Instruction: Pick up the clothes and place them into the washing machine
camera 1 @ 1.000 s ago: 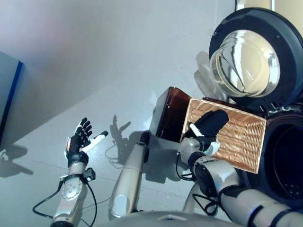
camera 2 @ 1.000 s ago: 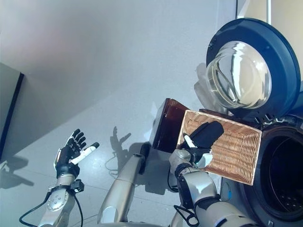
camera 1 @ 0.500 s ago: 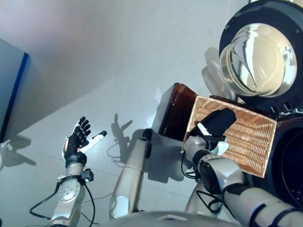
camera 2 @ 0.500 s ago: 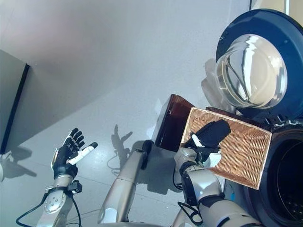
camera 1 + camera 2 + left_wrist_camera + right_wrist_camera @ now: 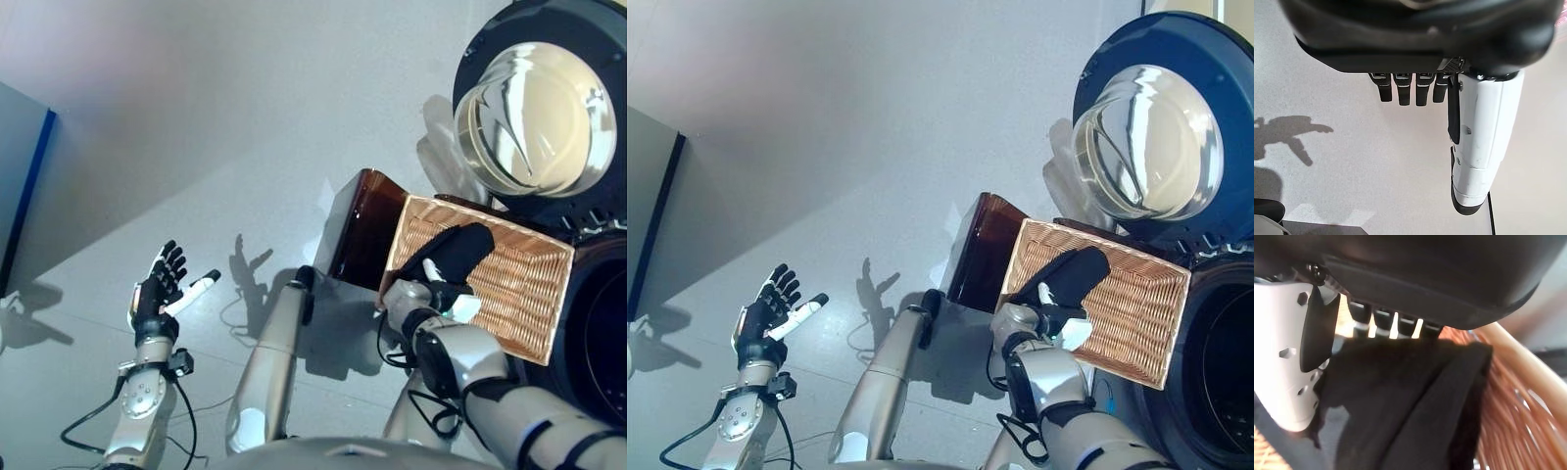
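Right wrist view: right hand [image 5: 1293,362] closing on black garment [image 5: 1415,406], inside wicker basket [image 5: 519,284]; basket beside washing machine [image 5: 1215,372], below its open door [image 5: 534,108]; left hand [image 5: 162,289] far from basket, fingers spread, holding nothing.

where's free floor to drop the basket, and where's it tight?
Free: the wide grey floor between the open left hand and the brown woven wicker basket. Tight: the right hand is at the black cloth inside the basket, which crowds the dark round washing machine door and drum opening.
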Controlling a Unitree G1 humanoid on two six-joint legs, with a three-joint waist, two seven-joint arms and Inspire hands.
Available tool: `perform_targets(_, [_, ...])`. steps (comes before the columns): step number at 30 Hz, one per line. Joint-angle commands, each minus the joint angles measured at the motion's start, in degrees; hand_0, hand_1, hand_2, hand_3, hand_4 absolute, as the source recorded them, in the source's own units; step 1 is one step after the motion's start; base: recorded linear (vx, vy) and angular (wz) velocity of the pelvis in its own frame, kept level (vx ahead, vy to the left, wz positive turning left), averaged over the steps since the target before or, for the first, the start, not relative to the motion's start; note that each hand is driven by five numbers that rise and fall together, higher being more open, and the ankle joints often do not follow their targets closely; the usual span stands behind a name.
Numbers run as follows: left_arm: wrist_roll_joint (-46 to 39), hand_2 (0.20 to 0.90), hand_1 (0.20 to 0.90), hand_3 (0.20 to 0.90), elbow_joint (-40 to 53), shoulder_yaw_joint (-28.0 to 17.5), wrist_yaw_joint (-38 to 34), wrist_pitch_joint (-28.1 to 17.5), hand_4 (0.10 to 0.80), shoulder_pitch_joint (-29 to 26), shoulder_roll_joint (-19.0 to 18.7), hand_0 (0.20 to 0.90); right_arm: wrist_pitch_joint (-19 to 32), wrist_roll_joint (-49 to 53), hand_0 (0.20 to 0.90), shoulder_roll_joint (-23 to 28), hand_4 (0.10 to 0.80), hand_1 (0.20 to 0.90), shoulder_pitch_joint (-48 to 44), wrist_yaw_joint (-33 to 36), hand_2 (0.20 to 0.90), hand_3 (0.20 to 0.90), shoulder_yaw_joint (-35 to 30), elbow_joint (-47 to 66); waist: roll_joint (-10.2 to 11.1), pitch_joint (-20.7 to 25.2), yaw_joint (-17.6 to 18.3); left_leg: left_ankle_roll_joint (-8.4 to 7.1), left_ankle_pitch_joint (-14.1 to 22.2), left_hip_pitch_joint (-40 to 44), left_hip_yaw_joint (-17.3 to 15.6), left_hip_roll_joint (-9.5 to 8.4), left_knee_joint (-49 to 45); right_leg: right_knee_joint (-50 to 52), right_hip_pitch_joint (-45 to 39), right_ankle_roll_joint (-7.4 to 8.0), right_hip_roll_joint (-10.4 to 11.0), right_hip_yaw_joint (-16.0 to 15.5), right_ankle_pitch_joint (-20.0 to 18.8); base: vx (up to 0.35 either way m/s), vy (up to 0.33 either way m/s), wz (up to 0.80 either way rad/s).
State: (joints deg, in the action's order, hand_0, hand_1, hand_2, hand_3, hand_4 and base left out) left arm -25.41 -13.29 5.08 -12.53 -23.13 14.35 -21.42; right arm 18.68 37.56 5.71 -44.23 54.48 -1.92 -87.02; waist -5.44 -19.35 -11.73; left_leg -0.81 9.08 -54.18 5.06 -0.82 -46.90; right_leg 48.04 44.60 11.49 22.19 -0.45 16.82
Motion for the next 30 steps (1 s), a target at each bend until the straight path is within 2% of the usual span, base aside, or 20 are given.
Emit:
perform_targets(1, [-0.1, 0.900, 0.900, 0.900, 4.1, -4.3, -1.9, -6.2, 0.800, -1.3, -3.9, 0.900, 1.7, -0.8, 0.200, 1.0, 0.300, 0.200, -1.6, 0.3, 0.200, 0.200, -0.9, 0.2, -1.8, 1.5, -1.5, -0.66, 3.2, 0.0, 0.0, 1.26, 0.2, -0.5, 4.3, -3.61, -1.4, 1.4, -6.6, 0.000, 0.000, 0.00])
perform_targets(23, [0.3, 0.900, 0.900, 0.900, 1.7, -5.6, -1.8, -6.2, 0.800, -2.2, -4.2, 0.900, 2.4, -1.4, 0.200, 1.4, 0.300, 0.200, 0.0, 0.1, 0.200, 0.200, -1.4, 1.0, -1.2, 2.3, -1.3, -0.54, 3.3, 0.1, -0.4, 1.48, 0.5, -1.2, 4.3, -3.42, -1.1, 1.5, -7.3, -0.004, 0.001, 0.00])
perform_targets(24, [0.3, 0.900, 0.900, 0.900, 1.6, -5.8, -1.9, -6.3, 0.800, -2.2, -4.1, 0.900, 3.0, -1.1, 0.200, 1.3, 0.300, 0.200, -0.1, -0.3, 0.200, 0.200, -1.4, 1.6, -1.2, 2.1, -1.2, -0.39, 1.0, -0.2, -0.7, 1.62, 1.7, -2.4, 4.6, -3.81, -1.2, 1.4, -9.4, -0.090, 0.012, 0.00])
perform_targets(26, [0.3, 0.900, 0.900, 0.900, 1.2, -6.0, -2.1, -6.6, 0.800, -2.1, -4.2, 0.900, 4.4, -0.8, 0.200, 0.8, 0.300, 0.200, 0.0, -0.8, 0.200, 0.200, -1.1, 3.2, -1.0, 2.0, -1.0, -0.50, 0.5, 0.4, -0.8, 1.77, 2.8, -3.5, 4.0, -3.68, -1.2, 1.3, -10.1, 0.012, -0.001, 0.02])
perform_targets(27, [0.3, 0.900, 0.900, 0.900, 1.1, -6.0, -2.1, -6.6, 0.800, -2.1, -4.2, 0.900, 4.4, -0.8, 0.200, 0.8, 0.300, 0.200, 0.0, -0.8, 0.200, 0.200, -1.1, 3.2, -0.9, 2.3, -1.0, -0.68, 2.4, 1.0, -0.7, 1.73, 2.3, -2.9, 3.5, -3.34, -1.2, 1.4, -8.5, 0.116, -0.016, 0.03])
perform_targets(28, [0.2, 0.900, 0.900, 0.900, 0.9, -6.2, -2.0, -6.9, 0.800, -1.9, -4.4, 0.900, 5.8, -0.4, 0.200, 0.4, 0.300, 0.200, 0.1, -1.6, 0.200, 0.200, -0.7, 5.2, -0.7, 2.2, -0.9, -0.75, 2.1, 1.5, -0.7, 1.81, 3.2, -3.6, 3.1, -3.31, -1.3, 1.3, -8.8, 0.000, 0.000, 0.00])
perform_targets(29, [0.1, 0.900, 0.900, 0.900, 0.8, -6.6, -2.0, -7.2, 0.800, -1.6, -4.6, 0.900, 6.8, -0.3, 0.200, 0.1, 0.300, 0.200, 0.9, -2.9, 0.200, 0.200, 0.1, 7.5, -0.4, 1.8, -0.6, -0.68, -0.7, 2.0, -1.2, 1.99, 5.8, -6.0, 2.8, -3.52, -1.6, 1.0, -11.5, -0.089, 0.000, 0.01])
perform_targets(30, [0.1, 0.900, 0.900, 0.900, 0.8, -6.6, -2.0, -7.2, 0.800, -1.6, -4.6, 0.900, 6.8, -0.3, 0.200, 0.1, 0.300, 0.200, 1.0, -2.9, 0.200, 0.200, 0.1, 7.5, -0.4, 1.8, -0.6, -0.68, -0.7, 2.1, -1.2, 1.99, 5.8, -6.1, 2.7, -3.52, -1.6, 1.0, -11.5, -0.094, -0.008, -0.04])
